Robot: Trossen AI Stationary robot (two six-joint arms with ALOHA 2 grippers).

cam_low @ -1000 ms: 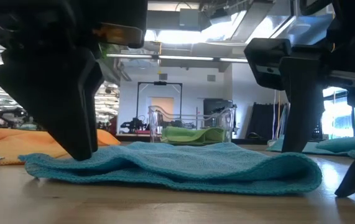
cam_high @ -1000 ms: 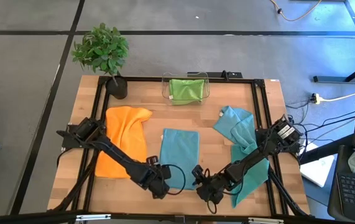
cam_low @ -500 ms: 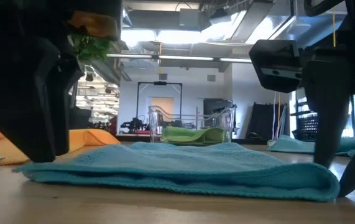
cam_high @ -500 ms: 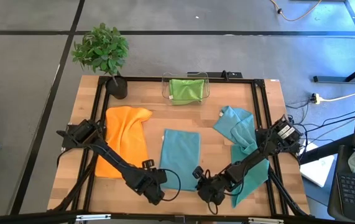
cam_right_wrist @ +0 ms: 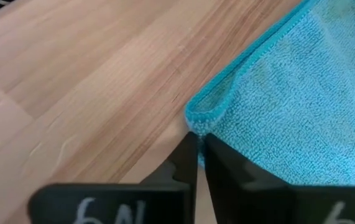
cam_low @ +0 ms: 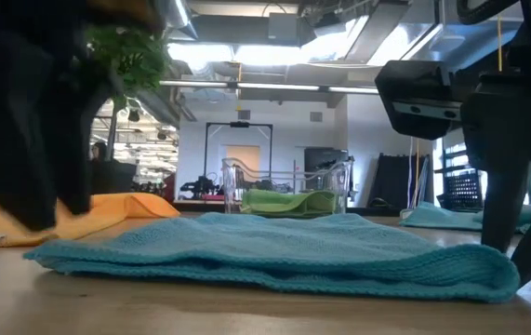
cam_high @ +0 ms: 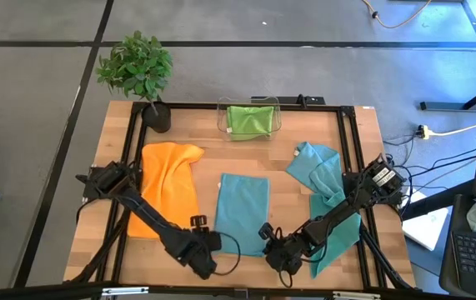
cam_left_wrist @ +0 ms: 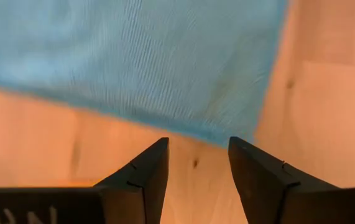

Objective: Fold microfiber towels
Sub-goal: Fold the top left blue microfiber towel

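Left pincer (cam_high: 207,265) backed off the teal towel (cam_high: 243,202), jaws apart, empty, right pincer (cam_right_wrist: 197,144) now pinching its looped, nubby corner on the wooden bench (cam_high: 288,147)

Even bright light, blurred foreground arms

Lime green towel (cam_high: 249,119) perhaps folded, blurred inside clear bin (cam_high: 276,117).

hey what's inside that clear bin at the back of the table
A folded lime green towel sits inside the clear bin, showing through its walls in the low view too. Whether anything lies under that towel cannot be seen.
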